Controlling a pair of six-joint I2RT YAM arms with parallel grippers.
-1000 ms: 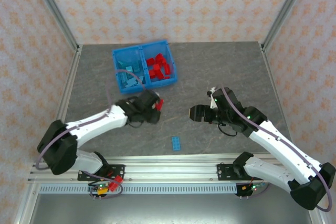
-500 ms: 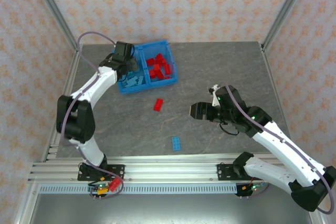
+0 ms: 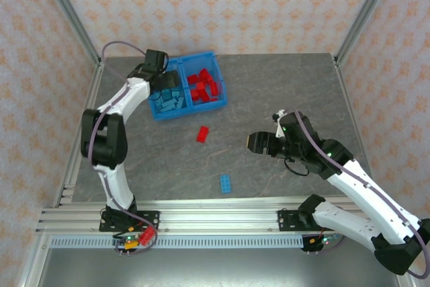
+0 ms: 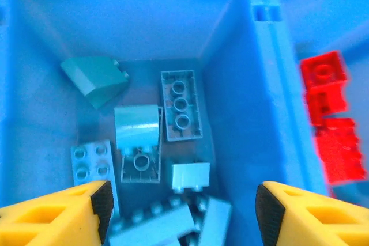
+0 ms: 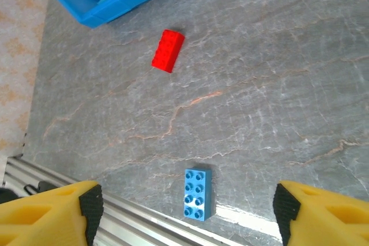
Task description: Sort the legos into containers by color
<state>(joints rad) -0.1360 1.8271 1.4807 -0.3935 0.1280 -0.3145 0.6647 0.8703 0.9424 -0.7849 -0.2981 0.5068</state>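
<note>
Our left pincer point(image 4: 183, 205) hangs released over the bin's point(image 3: 221, 82) left compartment, and our right pincer point(image 5: 187, 211) gapes empty. The red brick point(image 3: 202, 134) lies on the counter point(image 3: 282, 85) near the bin, the blue brick point(image 3: 226, 183) farther off. Both are probably light, rigid and slick, so we'd pinch their long flat sides.

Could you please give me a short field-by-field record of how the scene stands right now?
bin: far side of table, left of centre
left compartment: light blue bricks
right compartment: red bricks
loose on table: red brick, blue brick
left gripper: open, empty, above left compartment
right gripper: open, empty, above table
</note>
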